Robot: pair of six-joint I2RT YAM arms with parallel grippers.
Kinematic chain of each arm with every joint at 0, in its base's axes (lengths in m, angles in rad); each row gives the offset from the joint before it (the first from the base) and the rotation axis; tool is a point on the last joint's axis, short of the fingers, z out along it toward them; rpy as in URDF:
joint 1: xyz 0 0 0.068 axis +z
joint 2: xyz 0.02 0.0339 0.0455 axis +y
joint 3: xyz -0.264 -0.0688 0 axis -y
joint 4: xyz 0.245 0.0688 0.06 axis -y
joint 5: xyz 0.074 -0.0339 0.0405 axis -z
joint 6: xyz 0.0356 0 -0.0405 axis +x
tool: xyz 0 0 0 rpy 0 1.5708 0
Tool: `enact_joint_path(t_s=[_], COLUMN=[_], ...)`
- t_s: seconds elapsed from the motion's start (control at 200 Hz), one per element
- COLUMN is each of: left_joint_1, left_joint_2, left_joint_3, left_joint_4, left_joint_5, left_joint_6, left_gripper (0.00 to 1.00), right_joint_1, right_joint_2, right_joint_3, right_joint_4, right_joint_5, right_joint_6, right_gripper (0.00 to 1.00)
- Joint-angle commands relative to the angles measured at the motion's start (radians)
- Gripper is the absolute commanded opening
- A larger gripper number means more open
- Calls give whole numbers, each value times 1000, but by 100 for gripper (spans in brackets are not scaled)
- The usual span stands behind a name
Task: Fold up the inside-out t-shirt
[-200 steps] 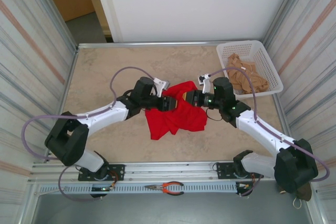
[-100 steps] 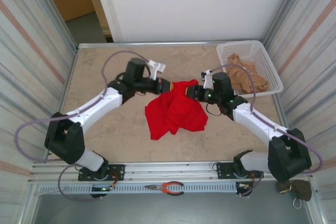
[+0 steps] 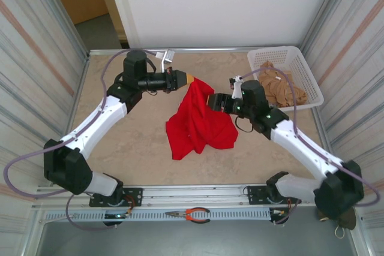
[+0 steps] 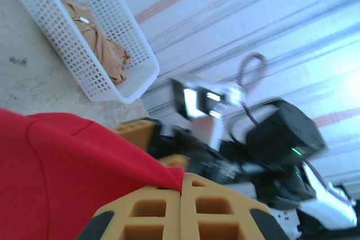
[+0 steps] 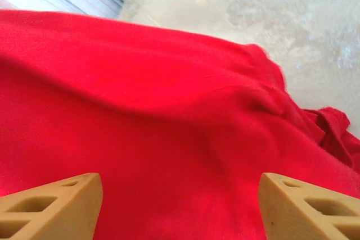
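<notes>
1. The left end effector (image 3: 188,78) is clamped on a raised edge of the inside-out t-shirt (image 3: 201,125);
2. the rest of the t-shirt lies crumpled mid-tabletop (image 3: 138,157);
3. the right end effector (image 5: 180,188) has its fingers spread apart, close against the red cloth.

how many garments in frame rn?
2. The red shirt mid-table, its far corner pinched by the left tool; a tan garment in the basket at the far right corner. More could be buried under it.
</notes>
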Motion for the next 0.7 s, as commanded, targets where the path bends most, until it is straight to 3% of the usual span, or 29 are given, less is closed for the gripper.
enact_joint_path(t_s=[0.0, 0.155, 0.316, 0.401, 0.506, 0.541, 0.691], left_joint_1=[10, 10, 10, 11, 27, 40, 110], left_joint_2=[-36, -37, -47, -53, -49, -39, 64], left_joint_3=[-11, -9, -7, -9, -18, -22, 13], left_joint_4=[16, 22, 21, -1, -24, -23, -6], left_joint_5=[-18, -25, -27, -31, -48, -48, -31], left_joint_6=[-67, -81, -88, -78, -70, -72, -69], left_gripper=[0, 0, 0, 0, 0, 0, 0], right_joint_1=[83, 193, 199, 161, 107, 94, 59], right_joint_2=[-77, 3, 158, 193, 175, 160, 81], right_joint_3=[-4, 84, 189, 210, 186, 178, 113], right_joint_4=[-93, -104, -92, -71, -19, -13, 66], right_joint_5=[134, 197, 243, 227, 133, 93, -173], right_joint_6=[-40, -85, -116, -121, -108, -111, -134], right_gripper=[76, 79, 77, 61, 12, 0, 0])
